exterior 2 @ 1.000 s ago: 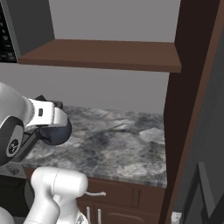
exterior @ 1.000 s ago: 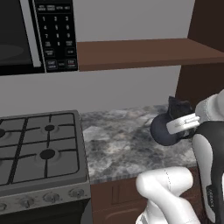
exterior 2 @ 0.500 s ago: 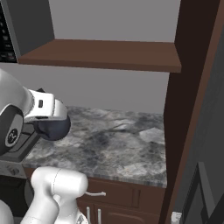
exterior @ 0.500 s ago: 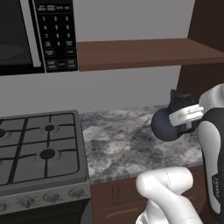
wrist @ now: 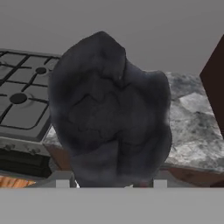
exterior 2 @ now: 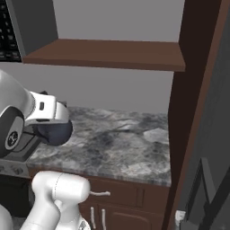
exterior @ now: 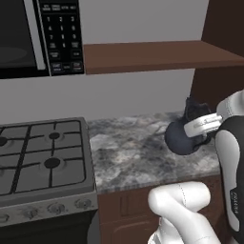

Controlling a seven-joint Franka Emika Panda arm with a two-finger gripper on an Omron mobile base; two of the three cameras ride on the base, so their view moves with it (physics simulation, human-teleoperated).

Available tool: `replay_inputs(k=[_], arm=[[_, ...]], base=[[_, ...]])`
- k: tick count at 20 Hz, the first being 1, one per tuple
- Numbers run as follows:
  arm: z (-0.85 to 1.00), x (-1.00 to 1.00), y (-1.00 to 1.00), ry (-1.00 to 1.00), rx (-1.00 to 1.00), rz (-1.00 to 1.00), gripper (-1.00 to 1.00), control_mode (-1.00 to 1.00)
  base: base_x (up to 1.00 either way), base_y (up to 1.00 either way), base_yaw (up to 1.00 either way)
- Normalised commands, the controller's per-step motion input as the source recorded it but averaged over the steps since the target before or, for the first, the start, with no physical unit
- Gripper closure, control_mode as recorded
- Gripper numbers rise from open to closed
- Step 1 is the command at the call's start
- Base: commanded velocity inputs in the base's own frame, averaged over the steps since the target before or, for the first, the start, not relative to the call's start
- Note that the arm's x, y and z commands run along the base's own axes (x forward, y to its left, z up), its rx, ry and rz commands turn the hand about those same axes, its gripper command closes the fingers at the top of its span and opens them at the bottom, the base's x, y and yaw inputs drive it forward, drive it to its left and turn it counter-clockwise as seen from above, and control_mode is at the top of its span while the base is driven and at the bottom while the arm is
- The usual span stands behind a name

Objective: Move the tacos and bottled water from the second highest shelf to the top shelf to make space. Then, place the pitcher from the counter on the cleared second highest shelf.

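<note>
I see the dark pitcher at my gripper above the marbled counter; whether the jaws clamp it I cannot tell. A gas stove sits left, a wooden shelf overhead.

Pitcher dark blue-grey; counter grey-white marbled.
</note>
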Motion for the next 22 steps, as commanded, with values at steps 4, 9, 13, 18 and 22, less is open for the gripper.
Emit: replay_inputs(k=[4,9,13,18,22], arm=[[0.0,0.0,0.0,0.0,0.0,0.0,1.0,1.0],[0.0,0.0,0.0,0.0,0.0,0.0,1.0,1.0],[0.0,0.0,0.0,0.0,0.0,0.0,1.0,1.0],[0.0,0.0,0.0,0.0,0.0,0.0,1.0,1.0],[0.0,0.0,0.0,0.0,0.0,0.0,1.0,1.0]], base=[[-0.93,-0.21,-0.07],[-0.81,-0.49,-0.28],[-0.45,-0.59,-0.42],[-0.05,-0.79,-0.45],[0.0,-0.86,-0.42]])
